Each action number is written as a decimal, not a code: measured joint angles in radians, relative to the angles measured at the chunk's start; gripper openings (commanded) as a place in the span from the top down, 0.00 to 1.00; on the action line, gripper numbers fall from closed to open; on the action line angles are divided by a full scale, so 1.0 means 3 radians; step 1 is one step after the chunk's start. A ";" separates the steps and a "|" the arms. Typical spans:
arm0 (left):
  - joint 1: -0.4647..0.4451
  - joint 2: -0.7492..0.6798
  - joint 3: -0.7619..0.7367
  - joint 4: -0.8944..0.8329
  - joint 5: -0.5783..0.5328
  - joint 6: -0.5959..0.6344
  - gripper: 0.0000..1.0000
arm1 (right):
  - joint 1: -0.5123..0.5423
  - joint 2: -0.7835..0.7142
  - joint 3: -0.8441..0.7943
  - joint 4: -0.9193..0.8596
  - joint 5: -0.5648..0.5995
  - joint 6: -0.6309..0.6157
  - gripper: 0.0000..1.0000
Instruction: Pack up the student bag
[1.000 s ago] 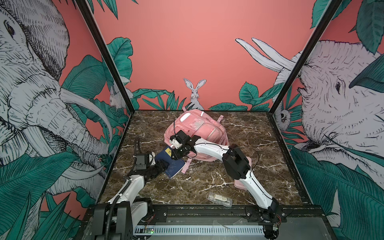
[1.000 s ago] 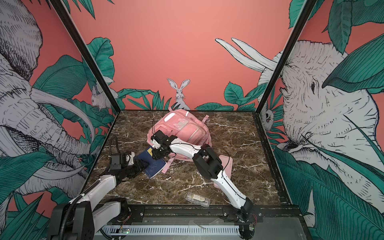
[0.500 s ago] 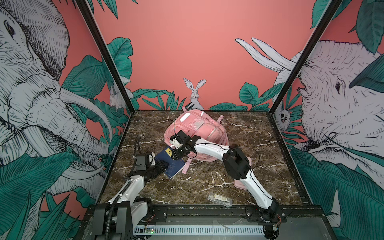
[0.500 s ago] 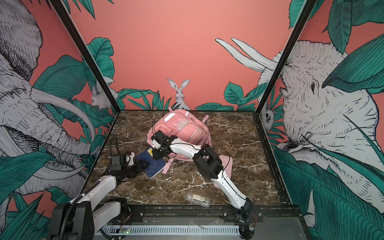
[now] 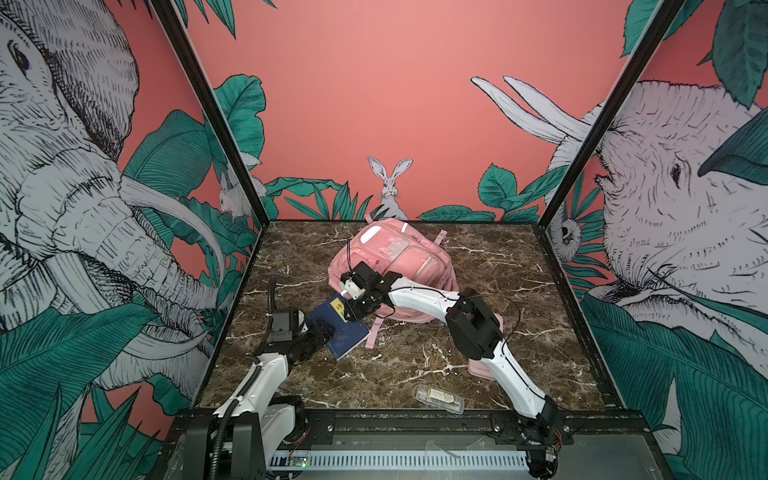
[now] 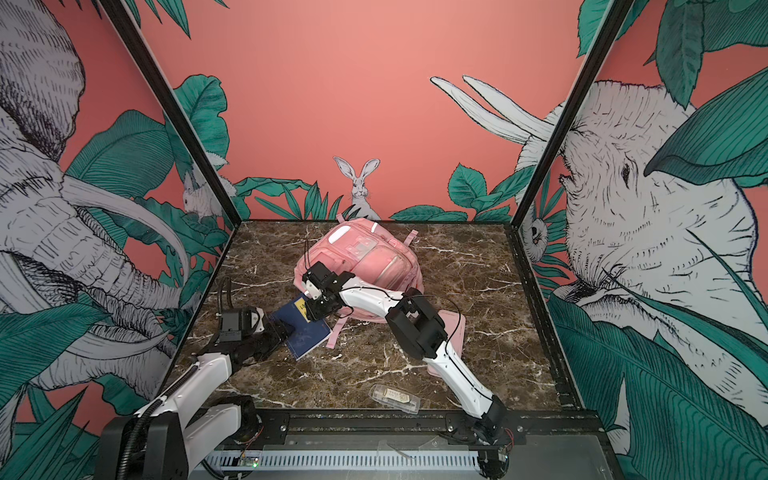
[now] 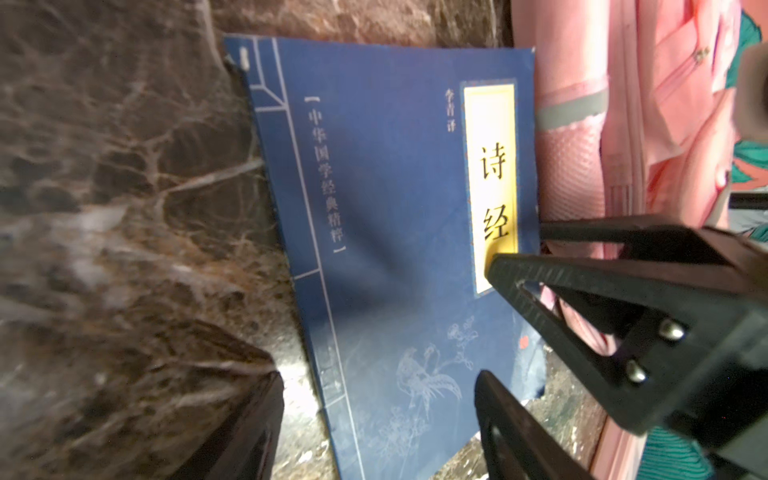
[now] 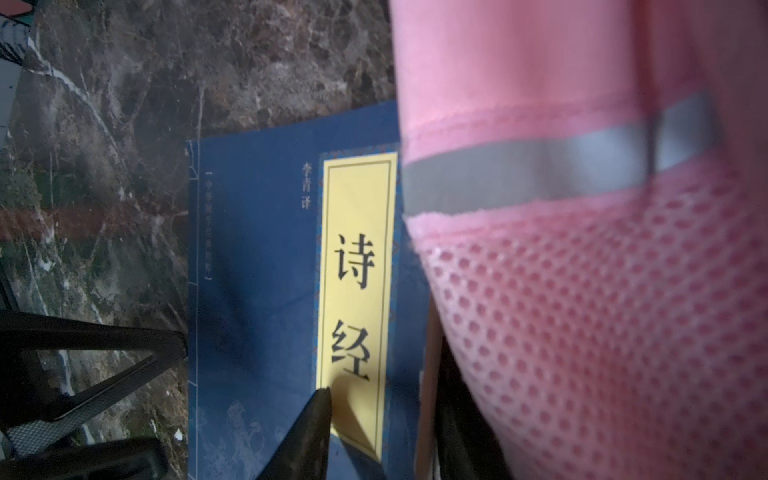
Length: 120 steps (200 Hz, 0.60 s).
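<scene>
1. The student bag (image 5: 399, 253) lies front pockets up at the back-middle of the marble table (image 5: 415, 370), seen in both top views.
2. A blue book (image 5: 347, 334) rests at the bag's near-left side, with one long edge against the mesh side pocket (image 8: 602, 332).
3. The right gripper (image 7: 517, 247) straddles that edge, one finger on the yellow title label (image 8: 357, 270). Whether it pinches the book cannot be told.
4. The left gripper (image 7: 378, 382) stands spread wide about the book's near end.
</scene>
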 measured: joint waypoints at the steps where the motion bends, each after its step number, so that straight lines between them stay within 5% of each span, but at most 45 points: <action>1: 0.0000 0.0000 0.0000 0.0000 0.0000 0.0000 0.27 | -0.0001 0.0000 0.0000 -0.0003 0.0000 0.0000 0.61; 120: 0.0015 0.0084 -0.0237 0.0785 0.0300 -0.0367 0.29 | -0.0050 0.0000 0.0022 -0.0130 0.0015 -0.0047 0.69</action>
